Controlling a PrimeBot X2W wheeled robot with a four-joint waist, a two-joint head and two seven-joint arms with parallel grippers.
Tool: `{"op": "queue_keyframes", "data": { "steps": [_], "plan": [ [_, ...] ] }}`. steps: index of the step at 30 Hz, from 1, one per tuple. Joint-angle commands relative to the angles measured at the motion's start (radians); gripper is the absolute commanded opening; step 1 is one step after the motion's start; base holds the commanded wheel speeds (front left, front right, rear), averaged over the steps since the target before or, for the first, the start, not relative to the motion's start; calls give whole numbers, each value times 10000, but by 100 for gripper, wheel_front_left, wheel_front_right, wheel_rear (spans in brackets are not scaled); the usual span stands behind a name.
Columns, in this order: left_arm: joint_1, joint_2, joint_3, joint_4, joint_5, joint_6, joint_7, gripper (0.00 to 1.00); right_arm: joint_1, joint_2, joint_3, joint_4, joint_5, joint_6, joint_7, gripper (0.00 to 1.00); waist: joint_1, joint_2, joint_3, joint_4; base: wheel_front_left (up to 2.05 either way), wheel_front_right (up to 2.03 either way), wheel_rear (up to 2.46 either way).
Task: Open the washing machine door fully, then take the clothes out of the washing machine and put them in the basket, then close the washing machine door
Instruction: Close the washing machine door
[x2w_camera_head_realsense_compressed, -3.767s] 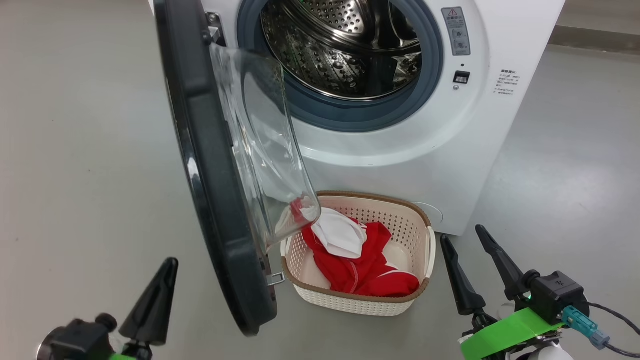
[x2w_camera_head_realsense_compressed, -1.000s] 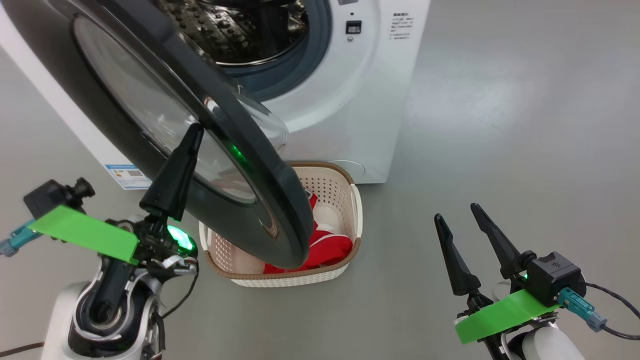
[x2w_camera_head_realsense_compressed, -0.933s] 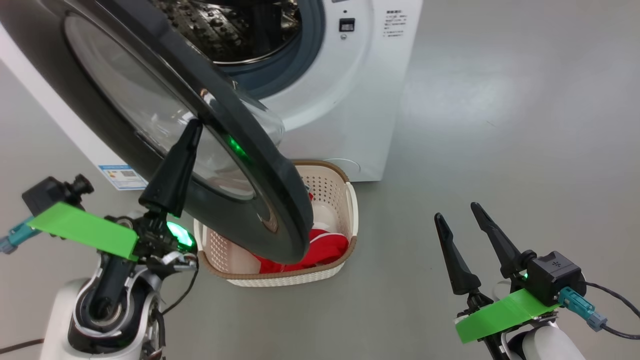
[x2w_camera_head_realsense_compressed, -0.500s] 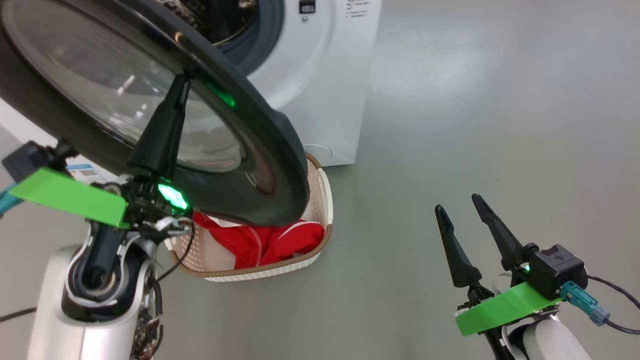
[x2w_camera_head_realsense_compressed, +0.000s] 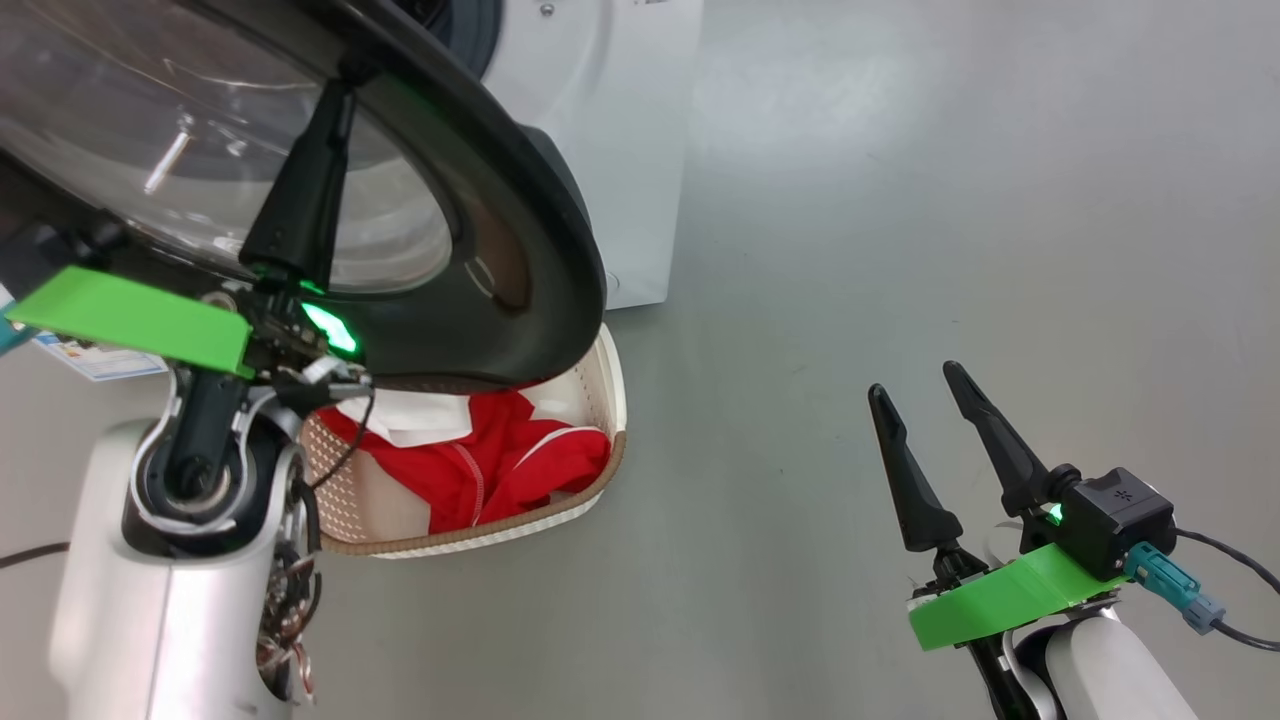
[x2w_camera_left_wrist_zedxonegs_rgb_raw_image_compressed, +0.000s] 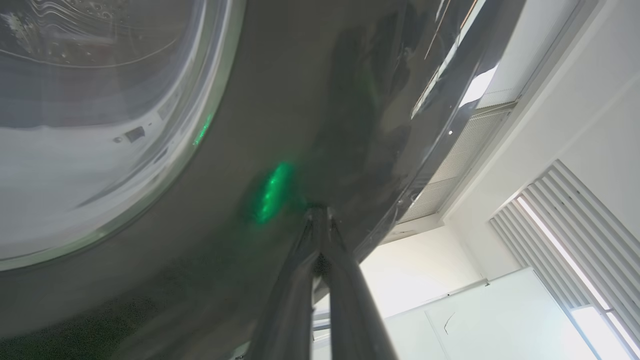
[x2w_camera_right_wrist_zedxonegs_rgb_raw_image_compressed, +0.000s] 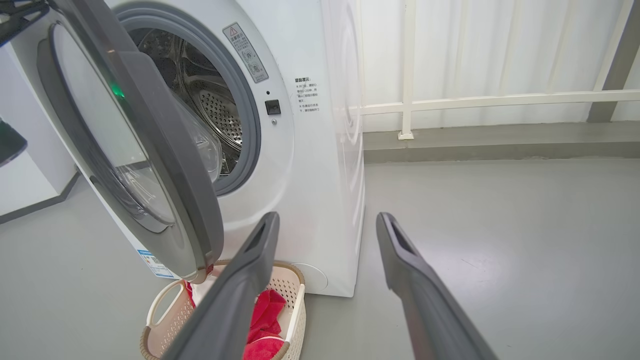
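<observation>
Half-swung above the basket, the washing machine door looks stiff, heavy and slick, best pushed near its free edge by the pinched-shut left claw touching its rim; the right claw gapes empty.

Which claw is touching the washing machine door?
The left gripper: shut, tips against the washing machine door, on its black rim. The right gripper is open, well clear.
</observation>
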Motion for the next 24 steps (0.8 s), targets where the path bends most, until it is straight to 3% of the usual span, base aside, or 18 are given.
{"op": "queue_keyframes", "data": {
  "steps": [1, 24],
  "plan": [
    [-417, 288, 334, -22, 202, -164, -122, 0, -192, -20, 185, -256, 9, 63, -65, 100, 0, 0, 54, -104, 0, 0, 0],
    [-2291, 295, 559, 2155, 381, -845, -645, 0, -272, -20, 217, -275, -73, 63, -65, 100, 0, 0, 308, -822, 0, 0, 0]
  ]
}}
